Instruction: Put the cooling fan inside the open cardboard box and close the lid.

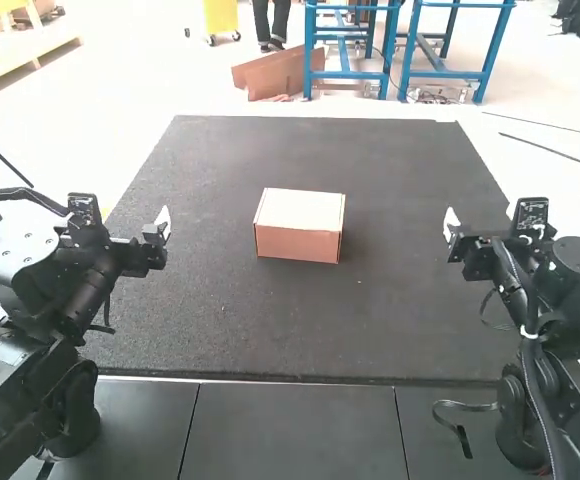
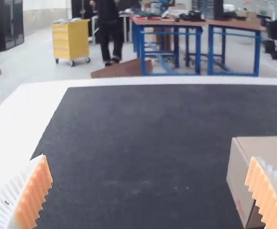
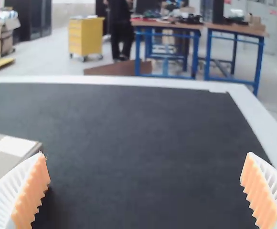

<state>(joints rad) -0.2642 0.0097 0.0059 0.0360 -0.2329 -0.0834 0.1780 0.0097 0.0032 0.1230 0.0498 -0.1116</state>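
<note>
Now we're looking down on the black worktop (image 1: 300, 330), which runs across most of the high frame. The left arm (image 1: 40, 280) bulks at the lower left of that frame and the right arm (image 1: 570, 290) at the lower right, both pulled well back from the centre.

Dead centre sits the cardboard box (image 1: 299, 226). It stands square on the worktop with its lid flat down and a pale label on top. Nothing is touching it.

We go to the left pincer (image 2: 145, 193), and it is spread wide with bare worktop between its orange pads (image 2: 33, 195) and nothing in its grip. The box corner shows just beyond one finger. The right pincer (image 3: 143, 191) is much the same, gaping wide and carrying nothing, with the box top peeking in at the left edge of its frame.
</note>
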